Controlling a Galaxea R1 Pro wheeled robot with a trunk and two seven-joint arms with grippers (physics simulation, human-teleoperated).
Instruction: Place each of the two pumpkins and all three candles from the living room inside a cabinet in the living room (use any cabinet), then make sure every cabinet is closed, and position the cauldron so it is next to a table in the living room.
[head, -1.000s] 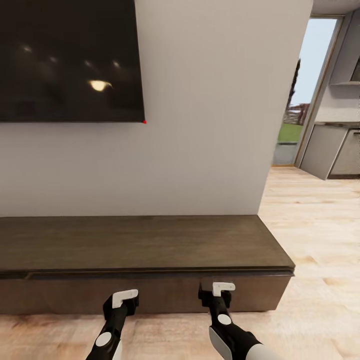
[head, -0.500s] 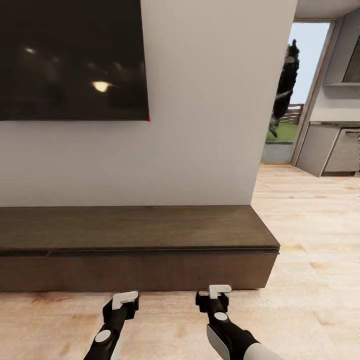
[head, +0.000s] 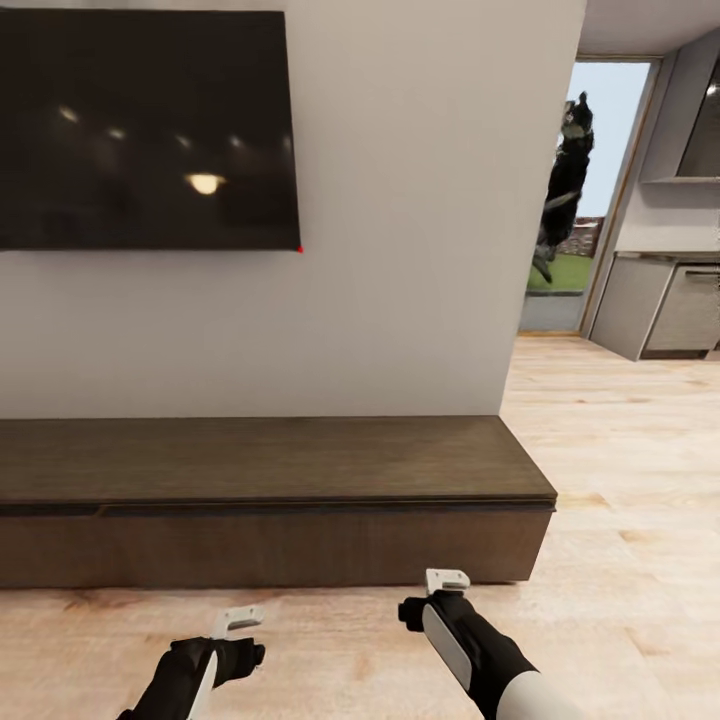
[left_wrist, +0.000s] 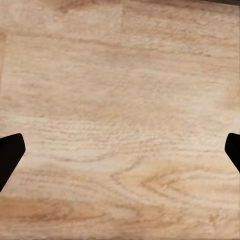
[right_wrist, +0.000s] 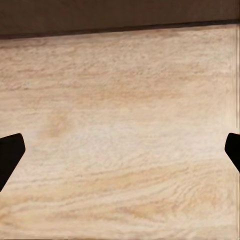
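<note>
cabinet long axis along wall | drawers shut | both tools spread

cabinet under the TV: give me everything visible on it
The cabinet is a long, low dark-brown unit with a wood-grain look, standing on the pale wood floor flush against the white wall, below the wall-mounted TV. Its flat top is bare. The front shows no handles, only a thin seam under the top edge, and looks shut. Both grippers hang in front of it, not touching.
</note>
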